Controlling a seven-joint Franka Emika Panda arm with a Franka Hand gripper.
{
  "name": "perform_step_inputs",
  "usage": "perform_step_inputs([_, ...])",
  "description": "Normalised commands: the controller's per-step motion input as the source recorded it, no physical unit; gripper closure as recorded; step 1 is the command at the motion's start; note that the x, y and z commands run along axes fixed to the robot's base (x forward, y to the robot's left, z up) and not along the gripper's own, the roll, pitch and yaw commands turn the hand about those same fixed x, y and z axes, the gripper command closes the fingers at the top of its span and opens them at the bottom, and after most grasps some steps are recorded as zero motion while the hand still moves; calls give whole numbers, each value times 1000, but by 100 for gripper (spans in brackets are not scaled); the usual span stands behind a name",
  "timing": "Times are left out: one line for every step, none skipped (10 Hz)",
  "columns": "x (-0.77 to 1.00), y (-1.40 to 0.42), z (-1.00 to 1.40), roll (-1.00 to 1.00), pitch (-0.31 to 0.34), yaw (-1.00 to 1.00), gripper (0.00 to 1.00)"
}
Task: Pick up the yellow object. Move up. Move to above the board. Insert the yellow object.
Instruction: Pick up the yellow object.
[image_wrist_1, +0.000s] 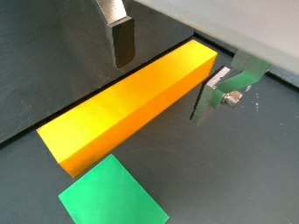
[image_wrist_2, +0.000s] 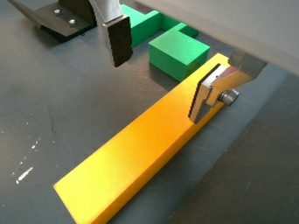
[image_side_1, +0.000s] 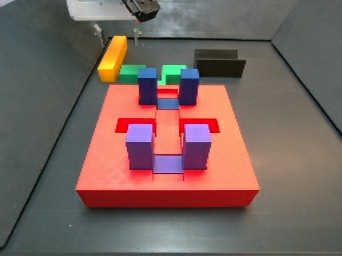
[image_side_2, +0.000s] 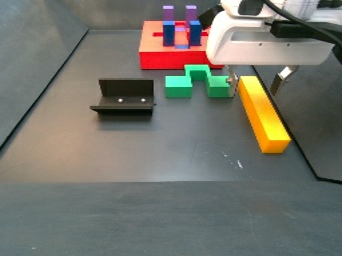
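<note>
My end effector (image_wrist_2: 163, 79) carries two flat silver fingers (image_wrist_1: 121, 35) with dark pads, one fixed by a small bolt (image_wrist_1: 235, 97). Above them sits my boxy white wrist housing (image_side_2: 274, 40), trailing black cables (image_side_2: 287, 12).

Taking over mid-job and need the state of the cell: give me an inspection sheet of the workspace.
Surface: dark floor, a few pale specks.
Job's things: yellow object lying flat on the floor beside the green block; board apart from it, with purple and blue blocks upright.
Clutter: fixture.
Gripper: gripper open, its fingers straddling one end of the yellow object, not closed on it.
Cables: black cable on the arm.
Surroundings: grey enclosure walls.
</note>
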Motion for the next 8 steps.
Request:
perform_step_inputs([-214,89,-260,130,0,0,0])
perform_step_inputs([-320,109,-254,90,0,-43,0])
perform_step_inputs([-283,89,-260,91,0,-46,0])
perform_step_inputs([-274,126,-246,87,0,-54,0])
perform_step_inputs([-214,91,-194,61,0,-34,0])
perform_step_inputs([0,0,-111,7,-1,0,0])
perform_step_inputs([14,0,-106,0,-4,0,0])
perform_step_inputs([43,0,-143,3,-9,0,0])
